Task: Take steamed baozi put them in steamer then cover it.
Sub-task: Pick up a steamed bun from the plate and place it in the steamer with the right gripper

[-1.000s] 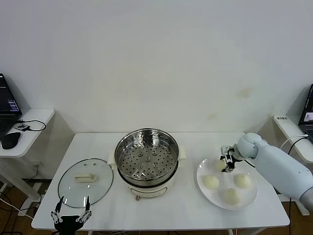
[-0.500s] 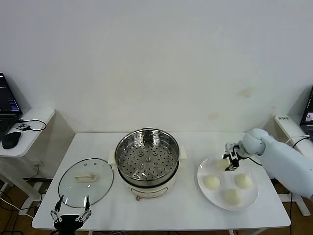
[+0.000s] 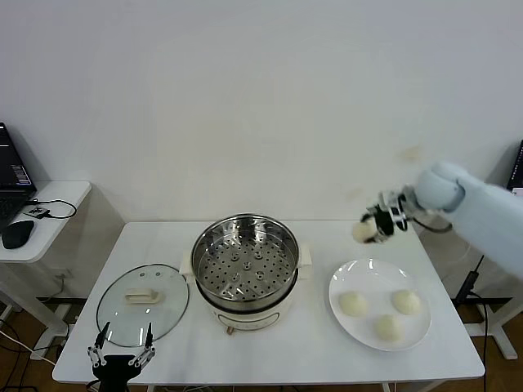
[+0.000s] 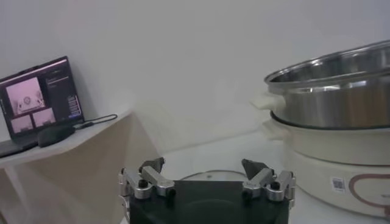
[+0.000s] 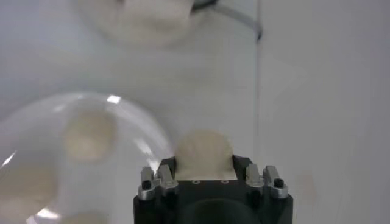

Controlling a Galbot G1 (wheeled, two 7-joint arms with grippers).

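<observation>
My right gripper (image 3: 374, 228) is shut on one cream-white baozi (image 3: 362, 232) and holds it in the air above the far edge of the white plate (image 3: 343, 282), right of the steamer. In the right wrist view the baozi (image 5: 203, 154) sits between the jaws. Three more baozi (image 3: 353, 304) (image 3: 405, 301) (image 3: 387, 327) lie on the plate. The steel steamer (image 3: 245, 260) with its perforated tray stands open on its cream base at the table's middle. My left gripper (image 3: 121, 355) is open and empty at the table's front left edge, near the glass lid (image 3: 143, 304).
The glass lid lies flat on the table left of the steamer. A side desk with a laptop (image 3: 12, 175) and mouse (image 3: 18, 233) stands far left. In the left wrist view the steamer's side (image 4: 332, 115) rises close by.
My right gripper has closed on a baozi on the plate's far part and lifted it up off the plate. Three baozi stay on the plate. The left arm has not moved.
</observation>
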